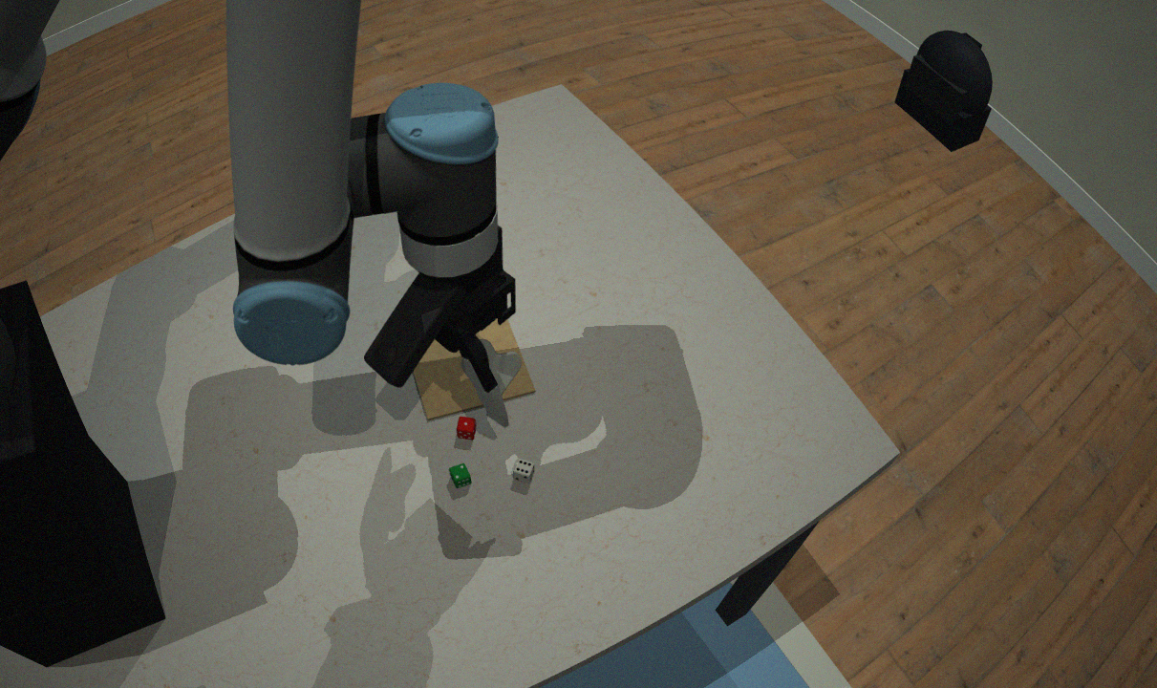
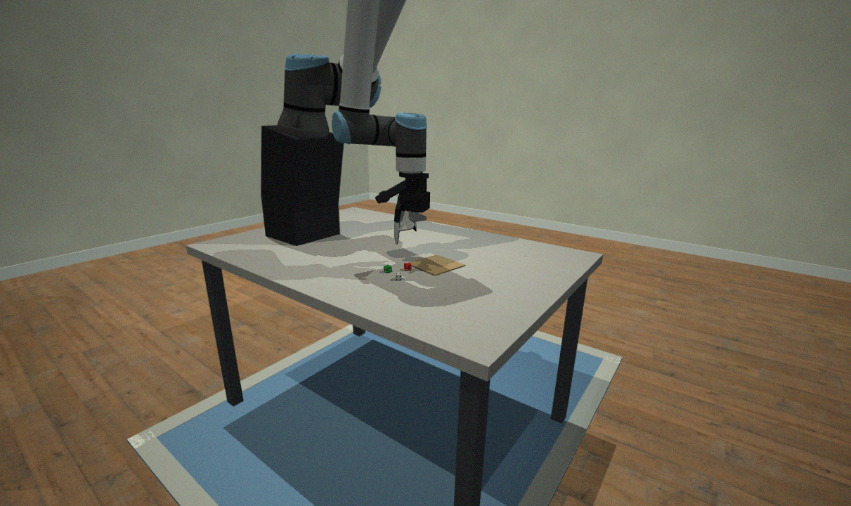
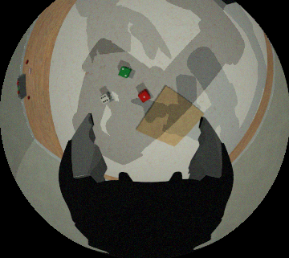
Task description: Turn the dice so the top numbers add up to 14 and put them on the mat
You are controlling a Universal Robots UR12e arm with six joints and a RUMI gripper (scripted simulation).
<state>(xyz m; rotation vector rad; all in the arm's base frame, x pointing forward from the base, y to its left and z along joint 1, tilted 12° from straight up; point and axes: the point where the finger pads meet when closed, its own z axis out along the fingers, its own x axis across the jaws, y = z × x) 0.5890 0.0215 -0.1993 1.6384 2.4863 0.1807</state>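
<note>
While all three dice sit on the worktop [image 1: 736,342] [image 2: 528,264] [image 3: 160,169], each of them lies outside the mat. The red die [image 1: 465,427] [image 2: 407,266] [image 3: 144,96] is the closest to it, just beside one edge, with a single pip on its upper face. Farther from the mat, the green die [image 1: 460,475] [image 2: 387,268] [image 3: 124,71] shows two pips on top. The white die [image 1: 523,468] [image 2: 398,276] [image 3: 105,98] has six black pips uppermost, and it stands apart from the other two, so that the three form a loose triangle. All of them rest flat.

The square tan mat [image 1: 516,383] [image 2: 437,265] [image 3: 172,117] lies flat, partly crossed by the arm's shadow. Above the worktop hangs the two-jaw gripper [image 1: 489,363] [image 2: 406,236] [image 3: 147,116], pointing down, its fingers spread wide open and holding nothing. In the top view it covers part of the mat.

Beyond it, the arm [image 1: 291,128] [image 2: 358,62] reaches over from a black pedestal [image 1: 138,590] [image 2: 277,188] at one side of the worktop. Dark table legs [image 1: 761,577] [image 2: 472,433] stand on a blue rug with a pale border [image 1: 701,641] [image 2: 189,452], laid over a wood-plank floor [image 1: 950,342] [image 2: 730,352] [image 3: 44,49].
</note>
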